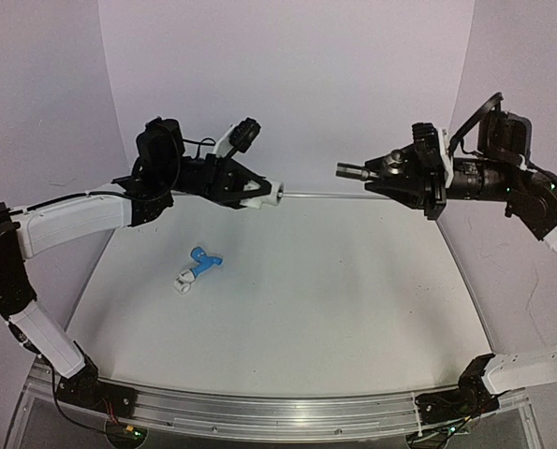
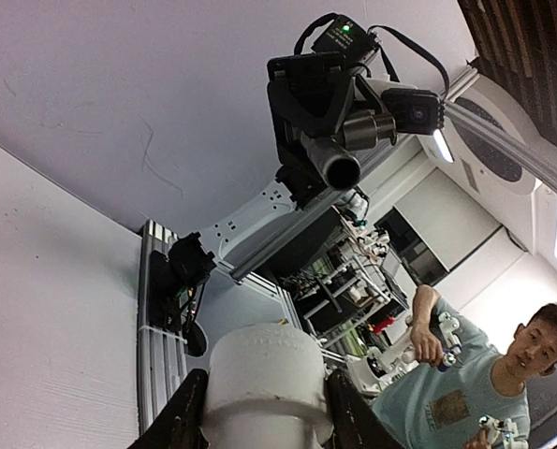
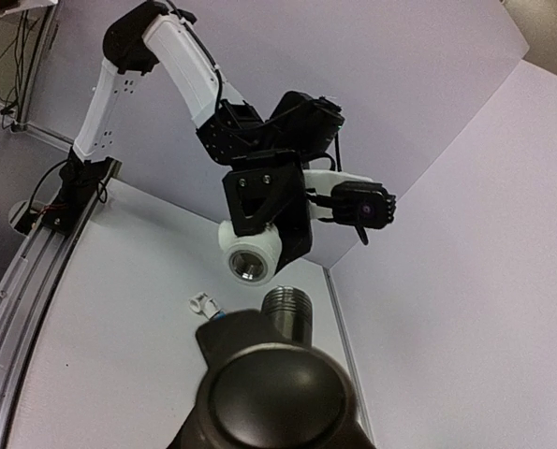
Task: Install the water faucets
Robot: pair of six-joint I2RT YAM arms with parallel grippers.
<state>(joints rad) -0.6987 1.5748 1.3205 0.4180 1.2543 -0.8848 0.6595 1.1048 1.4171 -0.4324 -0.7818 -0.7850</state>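
Progress looks partial at best: neither faucet can be confirmed as installed. In the top view the right gripper [image 1: 376, 171], at the upper right of the frame, has its jaws closed on the dark metal faucet [image 1: 351, 170], with the threaded end pointing toward the centre. Facing it from the upper left, the left gripper [image 1: 259, 194] clamps a white pipe fitting [image 1: 271, 195] between its jaws, its open socket turned toward the faucet. A clear gap separates the two parts, and both hang well above the bench [image 1: 353, 309].

The right wrist view shows the faucet's thread [image 3: 288, 311] low in the frame and the fitting's threaded mouth [image 3: 250, 260] just above and to the left of it. They look roughly aimed at each other but not yet lined up or engaged.

The blue faucet [image 1: 204, 259] lies on the bench left of centre, touching a second small white fitting [image 1: 183, 282]. Whether it is screwed into that fitting or merely rests against it is too small to tell.

By my reading, what remains is closing the gap, seating and turning the metal thread into the socket, and possibly dealing with the blue one.
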